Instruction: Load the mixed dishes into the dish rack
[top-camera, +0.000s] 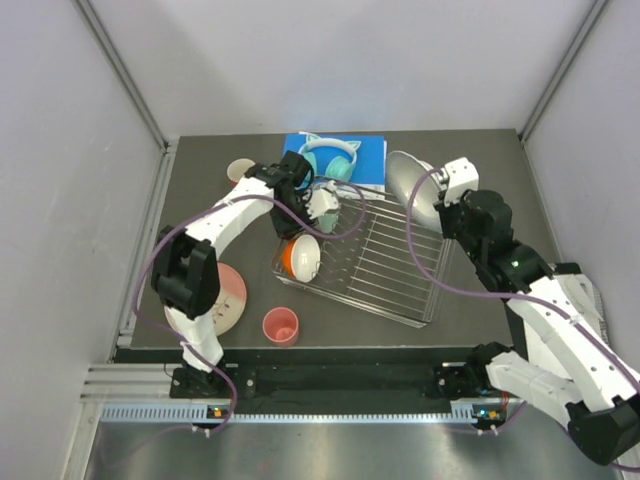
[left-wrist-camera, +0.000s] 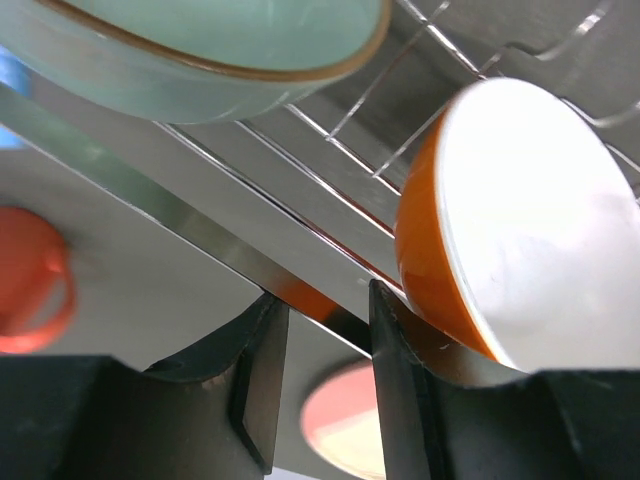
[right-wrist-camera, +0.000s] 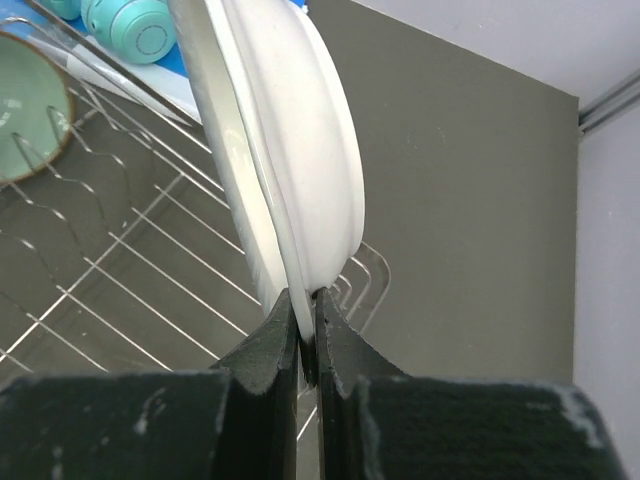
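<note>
The dish rack (top-camera: 385, 270) lies mid-table. An orange cup (top-camera: 302, 256) with a white inside leans in its near-left corner, and a mint green bowl (top-camera: 326, 205) stands on edge at its far-left end. My left gripper (top-camera: 298, 212) hovers over the rack's left rim (left-wrist-camera: 150, 210), between bowl (left-wrist-camera: 200, 50) and orange cup (left-wrist-camera: 520, 220). Its jaws stand apart with nothing between them (left-wrist-camera: 328, 305). My right gripper (top-camera: 437, 203) is shut on the lower rim of a white plate (top-camera: 410, 185), held upright over the rack's far-right corner (right-wrist-camera: 290, 150).
A pink-and-cream plate (top-camera: 228, 298) and a coral pink cup (top-camera: 281, 325) sit on the table left of and in front of the rack. An orange-red cup (top-camera: 240, 170) stands at the back left. Teal headphones (top-camera: 330, 158) rest on a blue book (top-camera: 370, 152) behind the rack.
</note>
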